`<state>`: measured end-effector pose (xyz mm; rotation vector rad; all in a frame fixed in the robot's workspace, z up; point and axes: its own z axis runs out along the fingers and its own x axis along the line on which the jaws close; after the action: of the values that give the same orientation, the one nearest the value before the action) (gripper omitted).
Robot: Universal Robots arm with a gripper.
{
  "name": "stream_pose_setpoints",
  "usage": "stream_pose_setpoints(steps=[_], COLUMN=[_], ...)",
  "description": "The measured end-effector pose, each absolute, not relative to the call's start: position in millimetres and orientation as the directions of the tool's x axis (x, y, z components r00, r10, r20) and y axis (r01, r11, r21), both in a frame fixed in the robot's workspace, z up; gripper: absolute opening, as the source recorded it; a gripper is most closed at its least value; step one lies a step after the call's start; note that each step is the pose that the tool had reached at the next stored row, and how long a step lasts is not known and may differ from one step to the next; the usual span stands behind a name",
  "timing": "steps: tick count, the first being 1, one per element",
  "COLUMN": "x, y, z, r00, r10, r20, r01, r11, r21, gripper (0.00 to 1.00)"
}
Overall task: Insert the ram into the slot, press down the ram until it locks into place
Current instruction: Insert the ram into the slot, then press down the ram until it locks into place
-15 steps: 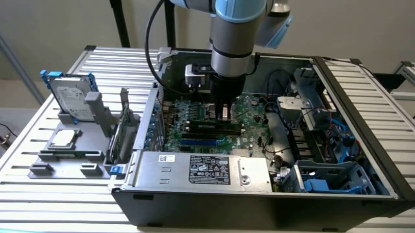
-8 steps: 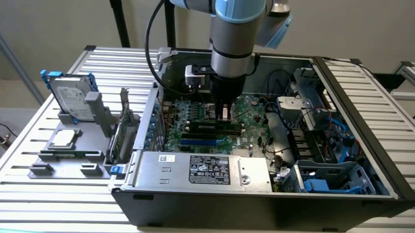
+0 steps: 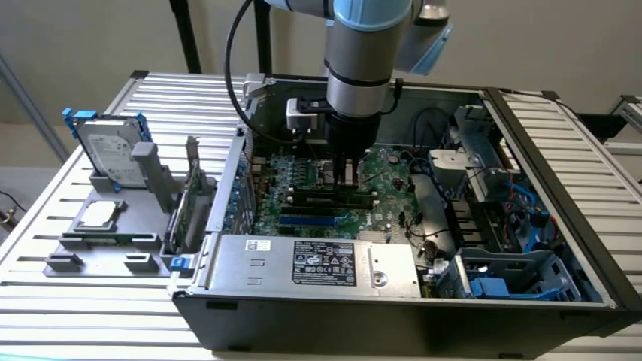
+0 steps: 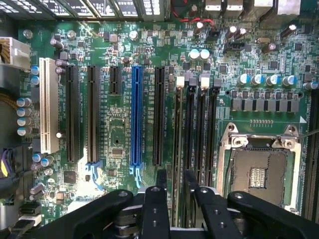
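The ram appears edge-on as a thin green strip between my two black fingers. My gripper is part open around it near its middle. The stick stands along the line of one memory slot, whose white end latch shows at its far end. The rest of that slot is only partly hidden under the stick. Alike black slots run parallel right beside it. In the exterior view my gripper reaches straight down into the open computer case, with the ram low over the motherboard.
A blue slot, long black slots and a white one lie beside the memory bank, with the processor socket on its other side. The power supply, case walls and cables ring the board. A hard drive stands on a fixture outside.
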<state>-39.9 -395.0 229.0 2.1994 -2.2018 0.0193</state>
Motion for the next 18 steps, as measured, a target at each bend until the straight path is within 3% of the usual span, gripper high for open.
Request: stream_pose_setpoints(steps=[6, 10, 18], x=[-41.5, -42.5, -42.6], y=[-395.0, -395.0, -395.0], z=[248.9, 250.9, 250.9], r00=[-0.001, -0.001, -0.001], r10=[-1.000, -1.000, -1.000], r20=[0.030, 0.029, 0.030], r01=[-1.000, -1.000, -1.000], r11=[0.001, 0.001, 0.001], r21=[0.015, 0.016, 0.016], gripper=[0.28, 0.11, 0.11])
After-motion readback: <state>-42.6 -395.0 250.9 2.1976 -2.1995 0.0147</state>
